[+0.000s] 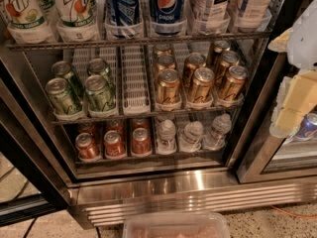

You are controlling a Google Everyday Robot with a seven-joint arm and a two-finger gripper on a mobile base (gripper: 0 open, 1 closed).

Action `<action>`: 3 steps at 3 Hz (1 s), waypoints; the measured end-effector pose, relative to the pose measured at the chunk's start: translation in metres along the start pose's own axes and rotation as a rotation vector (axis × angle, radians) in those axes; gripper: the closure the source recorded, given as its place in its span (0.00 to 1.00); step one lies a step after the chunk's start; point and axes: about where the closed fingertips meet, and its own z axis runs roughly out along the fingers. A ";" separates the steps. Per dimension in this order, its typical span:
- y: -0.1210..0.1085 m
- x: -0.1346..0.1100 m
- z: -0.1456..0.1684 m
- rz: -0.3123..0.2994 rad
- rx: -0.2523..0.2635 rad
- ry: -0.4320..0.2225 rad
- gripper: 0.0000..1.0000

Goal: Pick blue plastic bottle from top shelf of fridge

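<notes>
The fridge (163,192) stands open before me, with a ribbed steel base. On the top shelf (138,41), a grey wire rack with clear cups, two clear bottles with pale bluish-white labels and dark print stand at the right. Their tops are cut off by the frame. Two dark blue Pepsi bottles (167,6), the blue plastic bottle and one like it, stand in the middle and white-and-green 7UP bottles (74,9) at the left. My gripper (296,100), white and cream, hangs at the right edge, outside the fridge, right of and below these bottles.
The middle rack holds green cans (81,90) at the left and gold cans (198,81) at the right. The bottom rack holds red cans (114,143) and small water bottles (193,135). A clear plastic tub (176,225) sits on the floor in front. The dark door frame (250,118) stands between gripper and shelves.
</notes>
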 end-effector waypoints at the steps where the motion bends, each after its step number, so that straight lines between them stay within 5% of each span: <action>1: -0.001 -0.002 -0.002 0.013 0.015 -0.006 0.00; 2: 0.009 -0.009 0.001 0.113 0.071 -0.045 0.00; 3: -0.006 -0.025 0.004 0.221 0.165 -0.153 0.00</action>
